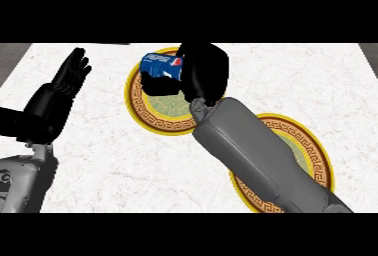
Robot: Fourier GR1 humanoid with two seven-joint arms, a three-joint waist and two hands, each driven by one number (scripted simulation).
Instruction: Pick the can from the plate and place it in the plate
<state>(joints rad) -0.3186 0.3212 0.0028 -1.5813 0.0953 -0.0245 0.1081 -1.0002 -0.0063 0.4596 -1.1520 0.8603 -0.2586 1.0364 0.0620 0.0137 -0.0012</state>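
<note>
Right hand [198,70] is curled round the can [161,64], thumb on its near side, fingers over the right end. Can sits at the far rim of the far plate [151,117]; can't tell whether it's lifted or touching. Its long axis looks tilted, running left-right across the view. The near plate [314,155] lies back along the right forearm, toward the robot and to its right, so I'd judge the carry is a pull-back on that diagonal. The forearm covers much of that plate. Left hand [70,75] rests flat-fingered at the table's [103,150] left side, well apart. Far table edge is just behind the can.
</note>
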